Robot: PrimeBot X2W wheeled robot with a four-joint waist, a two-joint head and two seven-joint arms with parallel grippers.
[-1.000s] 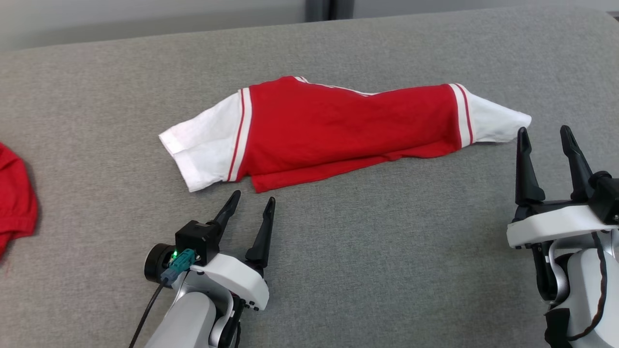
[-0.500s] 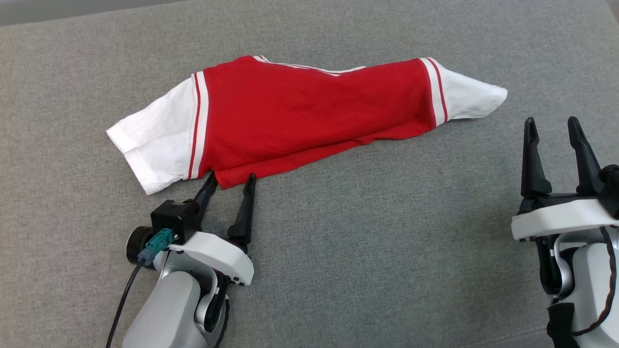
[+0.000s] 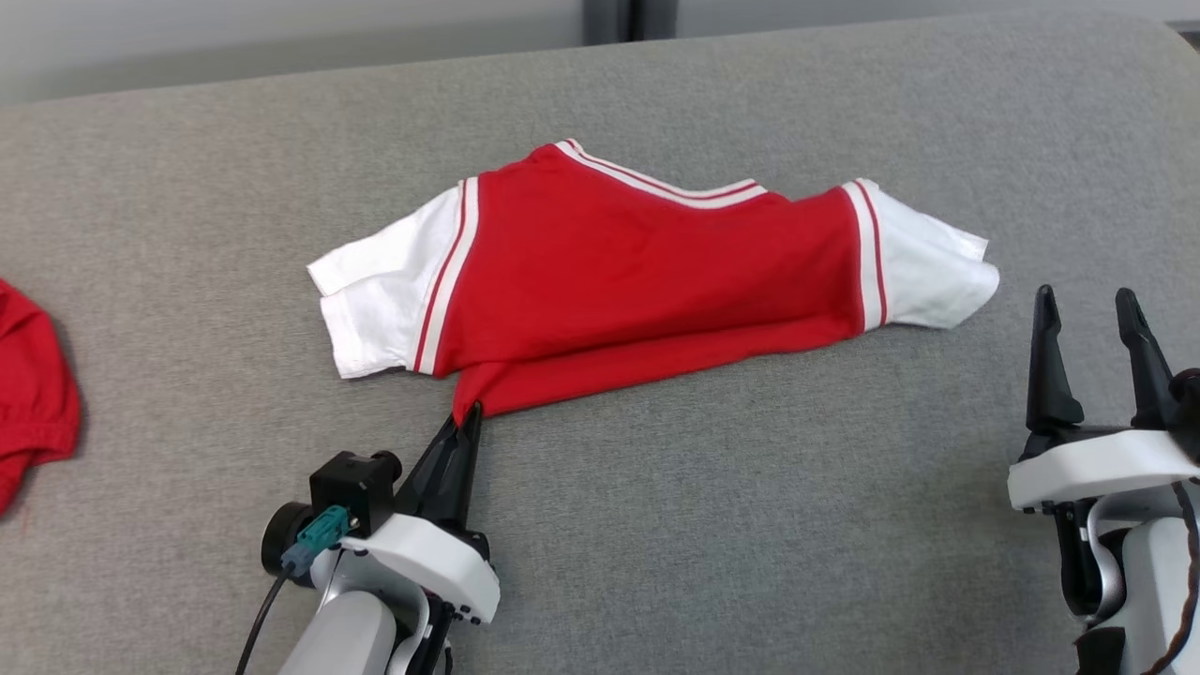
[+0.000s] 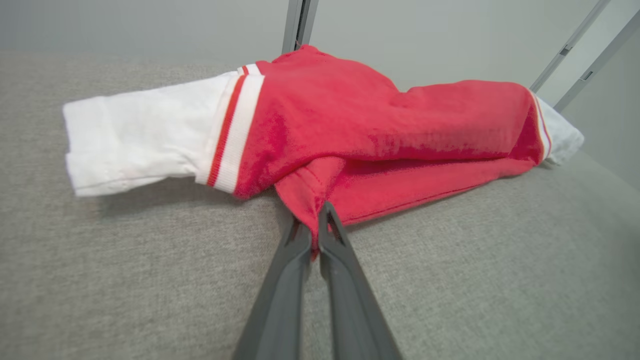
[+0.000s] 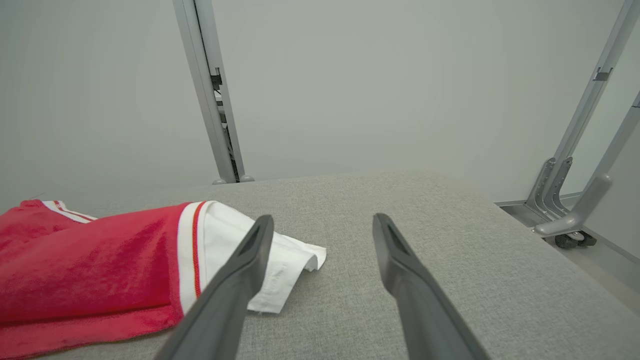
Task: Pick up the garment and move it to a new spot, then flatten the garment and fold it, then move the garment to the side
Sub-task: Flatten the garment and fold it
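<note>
Workspace is the grey padded surface (image 3: 750, 525). The garment (image 3: 647, 272) lies mid-surface toward the far side, red body doubled over, white sleeves out at both ends, not flat. A second red cloth (image 3: 33, 394) sits at the left edge, well apart, so don't drag toward it. Idle: right gripper (image 3: 1083, 295) hangs near the right sleeve, jaws wide, holding nothing. Working: left gripper (image 3: 469, 417) is clamped almost closed on the near-left hem corner (image 4: 302, 192), fabric drawn to a point between the fingers. Step in hand, as I read it: flattening, pulling that corner out to spread the shirt. A one-corner grip will let the shirt swing and bunch, so I'd put the right gripper on the right-hand hem or sleeve before pulling further, then draw both back together with the cloth taut between them. Can't tell from the wrist view whether the pinch has one layer or both; pull slowly and watch whether the lower layer comes along. Bite looks shallow, near the fingertips (image 4: 327, 215), so no jerks.
</note>
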